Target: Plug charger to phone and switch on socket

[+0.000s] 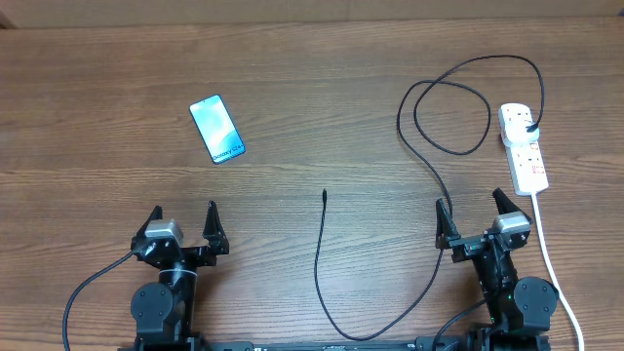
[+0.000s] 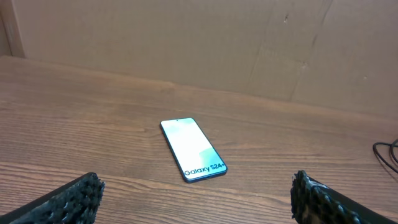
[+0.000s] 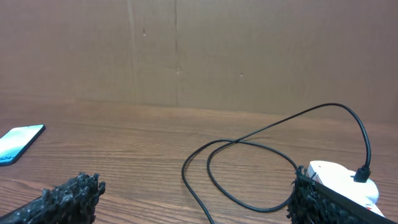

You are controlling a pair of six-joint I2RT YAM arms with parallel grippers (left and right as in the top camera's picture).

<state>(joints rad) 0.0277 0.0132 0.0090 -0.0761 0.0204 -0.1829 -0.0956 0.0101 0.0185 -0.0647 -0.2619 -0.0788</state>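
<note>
Wood table [image 1: 97, 78], no step begun. Left gripper [image 1: 184, 210] and right gripper [image 1: 469, 200] sit at the near edge, jaws spread wide, holding nothing. Phone [image 1: 216, 129] lies flat, screen up, ahead of the left gripper. Charger [image 1: 317, 255] tip lies loose mid-table, well apart from the phone; its plug sits in the socket [image 1: 524, 146] at far right. Step in hand looks like the reach for the tip. That likely needs a fine pinch on thin cable, then alignment with the phone's port.

The charger [image 3: 323, 107] is seen looped on the table [image 3: 124, 143], its plug seated in the socket [image 3: 339, 177] at right; the phone [image 3: 18, 142] is glimpsed at the left edge.
</note>
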